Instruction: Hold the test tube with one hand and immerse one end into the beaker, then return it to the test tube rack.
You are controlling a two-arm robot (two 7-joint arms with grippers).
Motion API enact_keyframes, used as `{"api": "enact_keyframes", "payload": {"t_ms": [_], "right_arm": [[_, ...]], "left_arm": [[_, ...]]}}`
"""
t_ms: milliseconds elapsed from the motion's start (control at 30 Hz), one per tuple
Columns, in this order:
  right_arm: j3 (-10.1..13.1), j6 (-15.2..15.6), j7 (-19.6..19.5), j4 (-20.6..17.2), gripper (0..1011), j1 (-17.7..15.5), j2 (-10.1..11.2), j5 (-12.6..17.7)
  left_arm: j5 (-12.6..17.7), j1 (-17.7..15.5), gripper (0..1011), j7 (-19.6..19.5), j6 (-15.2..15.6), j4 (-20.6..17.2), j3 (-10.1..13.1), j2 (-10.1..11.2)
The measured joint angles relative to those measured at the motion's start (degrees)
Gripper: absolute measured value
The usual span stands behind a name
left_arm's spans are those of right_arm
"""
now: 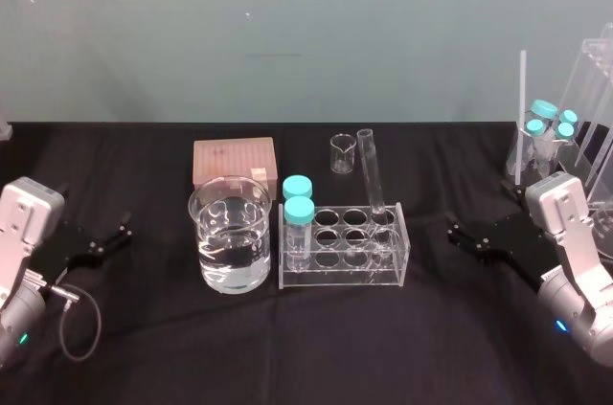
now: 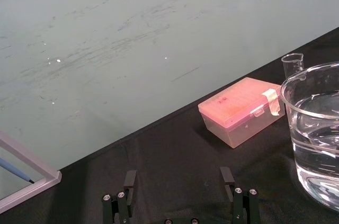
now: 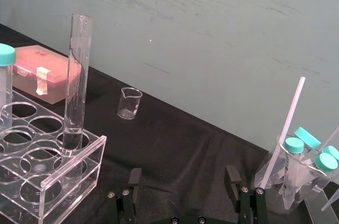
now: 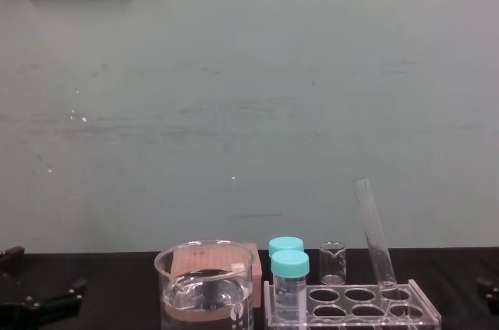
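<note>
The test tube (image 1: 372,175) stands tilted in the back right hole of the clear test tube rack (image 1: 340,278), nothing touching it. The right wrist view shows the tube (image 3: 74,91) in the rack's (image 3: 69,176) corner hole. The large beaker (image 1: 231,233) with clear liquid sits just left of the rack. My left gripper (image 1: 123,231) rests open on the cloth at the far left, well away from the beaker (image 2: 318,128). My right gripper (image 1: 455,236) is open to the right of the rack. Both wrist views show each gripper (image 2: 178,179) (image 3: 183,176) with nothing between the fingers.
Two teal-capped vials (image 1: 298,218) stand in the rack's left holes. A pink tip box (image 1: 234,161) and a tiny beaker (image 1: 342,153) sit behind. A clear holder with capped vials (image 1: 551,132) and a white stick stands at the far right. A cable (image 1: 81,324) loops near my left arm.
</note>
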Motion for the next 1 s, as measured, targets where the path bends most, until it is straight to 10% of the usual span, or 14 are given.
{"api": "enact_keyframes", "payload": {"t_ms": [700, 1000], "right_arm": [[0.12, -0.12, 0.1, 0.0, 1002, -0.03, -0.01, -0.02], [2.33, -1.55, 6.6, -0.73, 1002, -0.41, -0.1, 4.11]], "left_arm": [[0.0, 0.0, 1000, 0.0, 0.0, 0.0, 0.0, 0.0], [0.0, 0.0, 1000, 0.0, 0.0, 0.0, 0.0, 0.0]]}}
